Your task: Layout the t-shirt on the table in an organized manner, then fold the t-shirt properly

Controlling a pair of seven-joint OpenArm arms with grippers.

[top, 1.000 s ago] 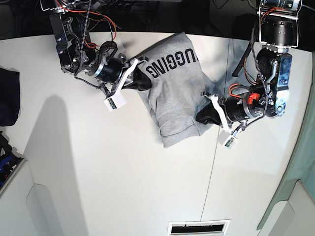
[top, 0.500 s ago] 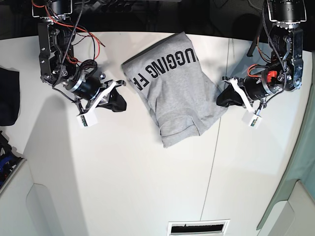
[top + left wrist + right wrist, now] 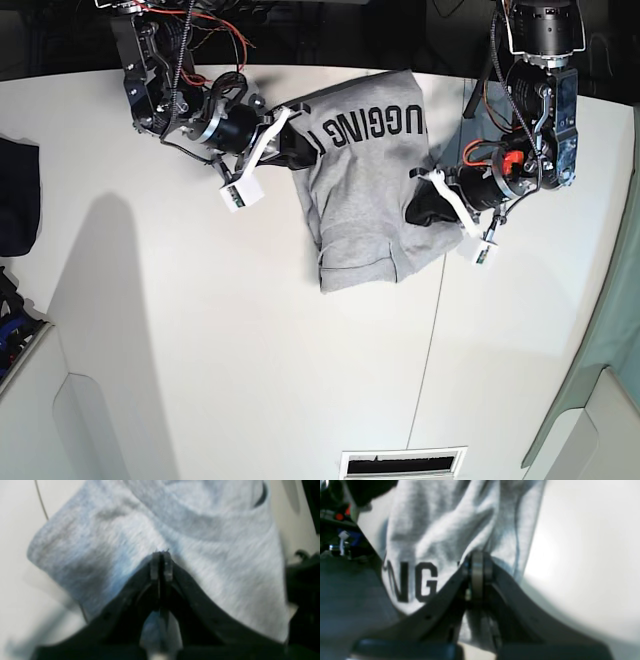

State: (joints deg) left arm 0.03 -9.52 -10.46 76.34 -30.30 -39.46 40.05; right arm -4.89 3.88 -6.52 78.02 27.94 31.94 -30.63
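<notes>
You are folding the t-shirt (image 3: 365,195): the left gripper (image 3: 161,555) and right gripper (image 3: 477,562) are each pinching an edge. Next, draw both edges evenly across the table (image 3: 220,340).

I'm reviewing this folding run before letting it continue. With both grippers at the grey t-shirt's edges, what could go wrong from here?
1. The light heather-grey jersey t-shirt lies near the large white table's black far edge; a pull that way might drag it off.
2. The left gripper and right gripper look closed at opposite edges, possibly pinching several layers, so the fold could bunch.
3. Existing wrinkles might get locked in.
</notes>
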